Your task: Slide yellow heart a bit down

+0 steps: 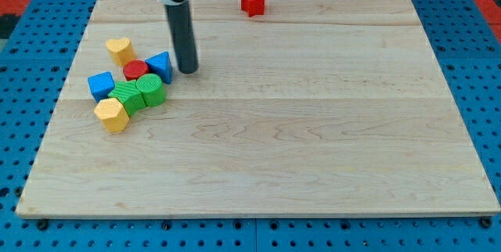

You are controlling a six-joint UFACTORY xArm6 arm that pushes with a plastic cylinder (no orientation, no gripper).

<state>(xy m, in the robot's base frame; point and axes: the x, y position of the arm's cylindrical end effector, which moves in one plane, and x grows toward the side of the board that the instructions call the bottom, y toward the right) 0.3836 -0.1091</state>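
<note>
Yellow heart is sitting at the view's upper left of the wooden bench, above a cluster: red cylinder, blue triangular block, blue cube, two green blocks, yellow hexagonal block. My tip is standing just right of the blue triangular block, well right of the heart. There being no hand, nothing is being held. A red block is lying near the top edge.

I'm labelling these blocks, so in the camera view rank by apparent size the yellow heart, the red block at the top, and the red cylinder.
1-2. yellow heart and red block: look alike, unranked.
3. red cylinder, partly hidden by neighbouring blocks.
</note>
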